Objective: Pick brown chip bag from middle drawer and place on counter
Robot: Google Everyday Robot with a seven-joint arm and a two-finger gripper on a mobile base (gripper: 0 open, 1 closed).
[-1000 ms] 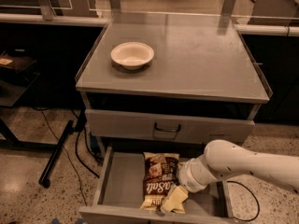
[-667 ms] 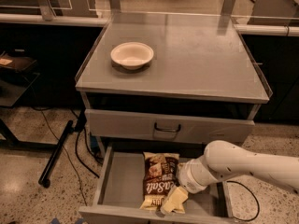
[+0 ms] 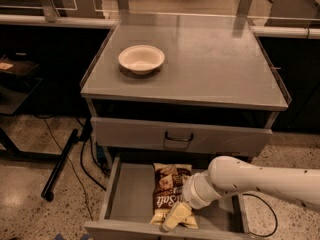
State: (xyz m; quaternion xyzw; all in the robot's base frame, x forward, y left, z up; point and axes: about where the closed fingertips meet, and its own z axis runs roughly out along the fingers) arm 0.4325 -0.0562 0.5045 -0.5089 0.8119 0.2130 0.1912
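Note:
The brown chip bag (image 3: 167, 190) lies flat in the open middle drawer (image 3: 125, 200), its pale yellow end band toward the drawer's front. My gripper (image 3: 174, 218) reaches in from the right on a white arm and sits over the bag's near end, touching or just above it. The counter (image 3: 210, 59) is the broad grey cabinet top above the drawers.
A white bowl (image 3: 141, 59) stands on the counter's left half. A shut drawer front with a dark bar handle (image 3: 178, 137) sits above the open drawer. A black pole and cables (image 3: 62, 164) lie on the floor at the left. Clear panels rim the counter's sides.

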